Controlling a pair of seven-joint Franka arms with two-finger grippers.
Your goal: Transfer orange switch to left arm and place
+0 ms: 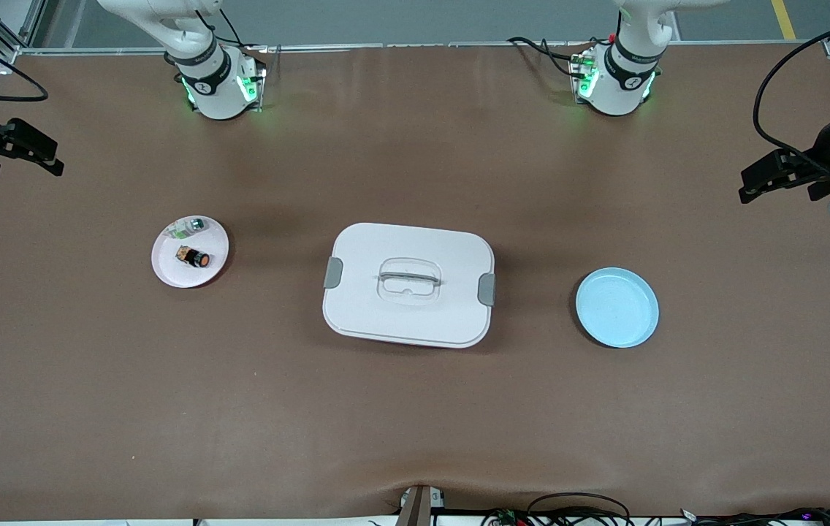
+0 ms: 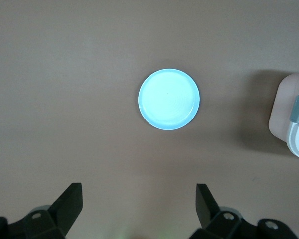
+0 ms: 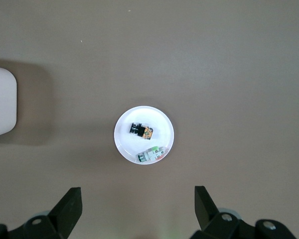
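The orange switch [image 1: 193,256] lies on its side on a small pink plate [image 1: 166,267] toward the right arm's end of the table. It also shows in the right wrist view [image 3: 141,131]. The white lidded box [image 1: 408,283] stands at the table's middle. My right gripper [image 1: 50,155] is open and empty, high over the table's edge at the right arm's end; in its wrist view [image 3: 137,191] it is well clear of the plate [image 3: 162,124]. My left gripper [image 1: 747,184] is open and empty, high over the left arm's end [image 2: 138,191].
A clear-whitish part with a green end [image 1: 188,229] lies on the pink plate beside the switch. An empty blue plate [image 1: 617,307] sits between the box and the left arm's end. The box's clipped end shows in the left wrist view [image 2: 291,117].
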